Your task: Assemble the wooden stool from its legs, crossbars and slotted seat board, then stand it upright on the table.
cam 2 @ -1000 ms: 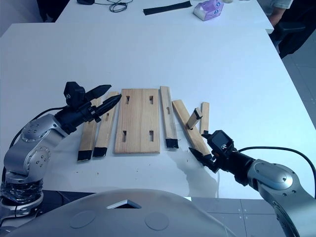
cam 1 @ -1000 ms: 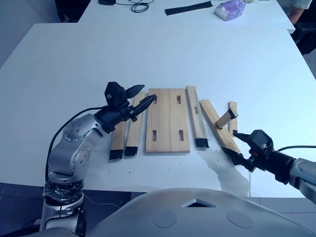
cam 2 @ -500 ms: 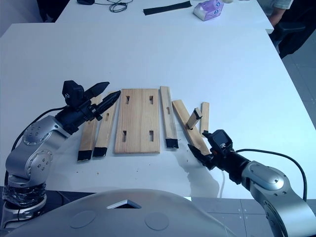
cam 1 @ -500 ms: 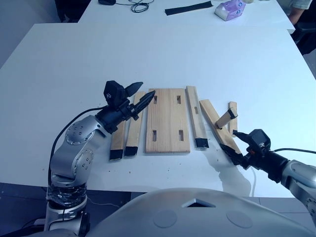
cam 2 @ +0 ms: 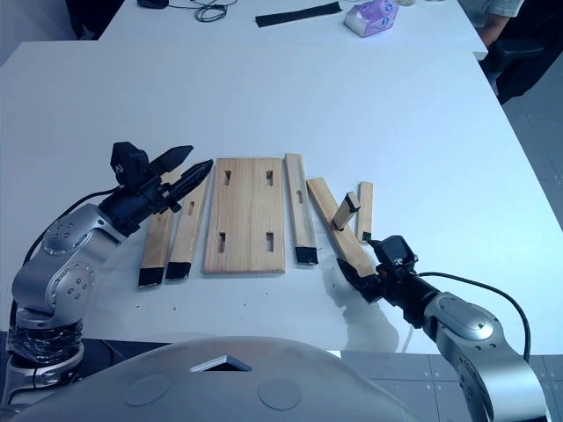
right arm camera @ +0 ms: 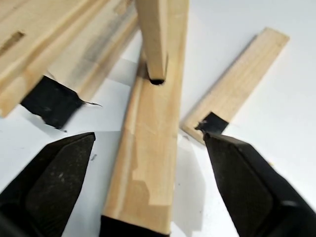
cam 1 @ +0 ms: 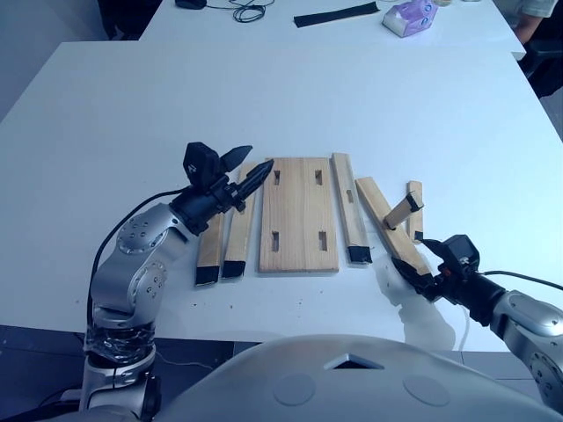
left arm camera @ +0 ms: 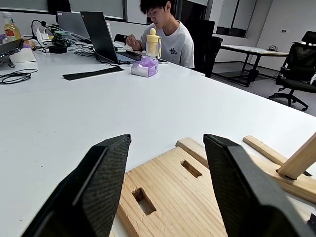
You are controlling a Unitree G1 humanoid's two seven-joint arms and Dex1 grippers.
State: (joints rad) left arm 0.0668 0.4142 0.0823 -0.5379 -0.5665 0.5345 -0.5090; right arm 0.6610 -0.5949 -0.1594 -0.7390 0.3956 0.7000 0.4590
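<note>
The slotted seat board lies flat in the middle of the white table. Two legs lie side by side to its left, and a third leg lies to its right. Farther right, a slanted leg has a short crossbar standing in its slot, with a small piece beside it. My left gripper hovers open over the far ends of the two left legs, by the board's far left corner. My right gripper is open, its fingers on either side of the slanted leg's black-taped near end.
The right arm is close to the table's front edge. A second table behind carries a purple tissue pack, a black strip and cables. Bare tabletop spreads beyond the parts.
My right gripper has lowered and opened wider around the slanted leg's near end. The left gripper has drawn back slightly to the left.
</note>
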